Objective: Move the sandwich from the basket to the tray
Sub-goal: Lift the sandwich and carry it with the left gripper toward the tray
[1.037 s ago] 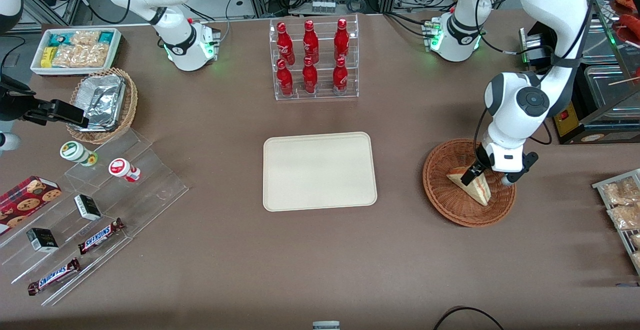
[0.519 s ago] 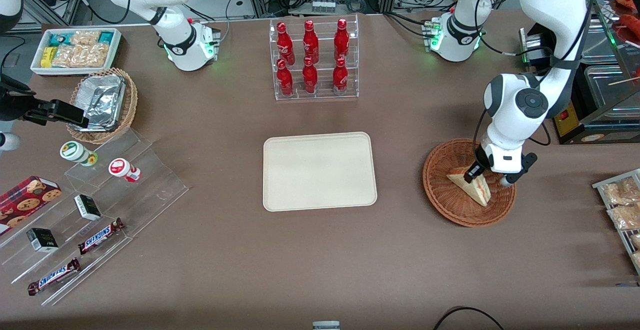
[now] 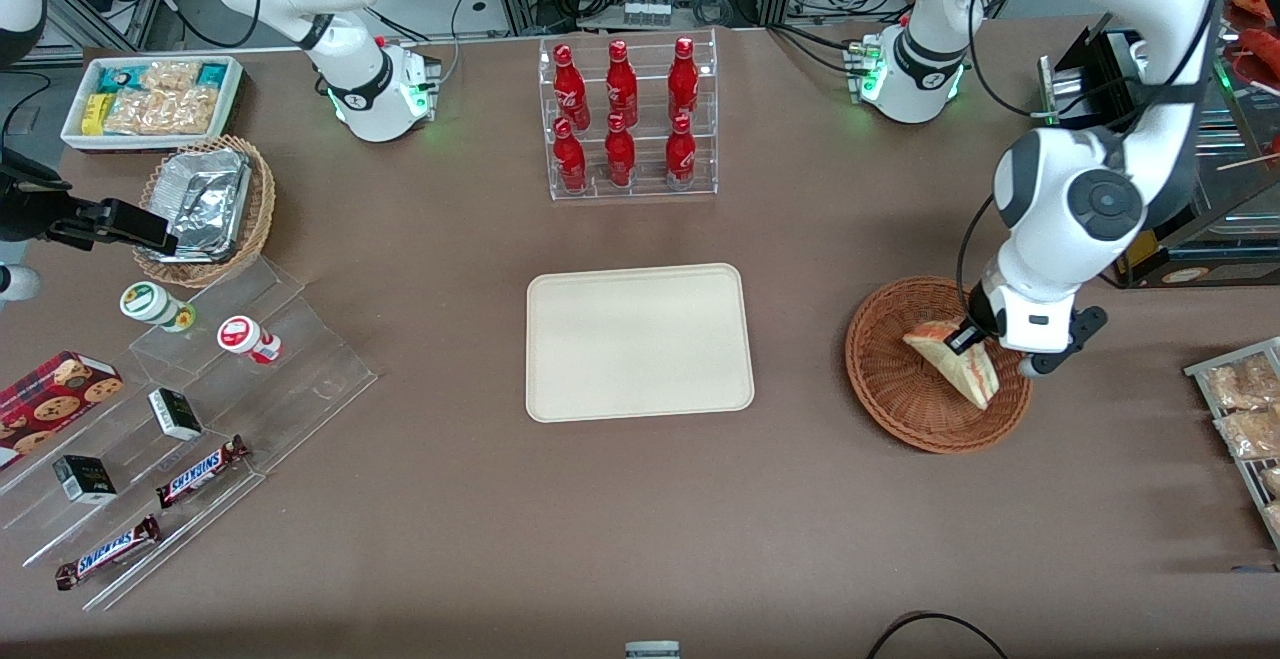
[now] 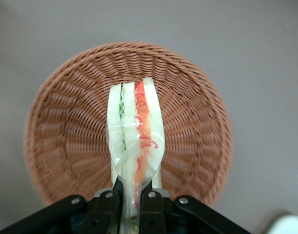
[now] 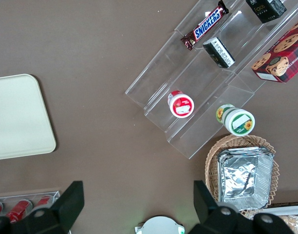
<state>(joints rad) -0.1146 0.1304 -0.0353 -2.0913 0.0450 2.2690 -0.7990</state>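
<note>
- The left arm's pincer (image 3: 968, 339) grasps a wrapped sandwich (image 3: 955, 364) by one corner, its fingers (image 4: 106, 210) clamped on the bread above the reddish-brown wicker basket (image 3: 893, 389).
- Seen from the wrist camera, the sandwich (image 4: 135, 141) hangs edge-on over the basket's (image 4: 66, 131) woven floor, with green and red-orange filling between pale slices.
- The cream tray (image 3: 640, 341) lies bare at the middle of the brown tabletop (image 3: 640, 519), well apart from the basket.
- A clear rack of red bottles (image 3: 625, 119) stands farther from the front camera than the tray.
</note>
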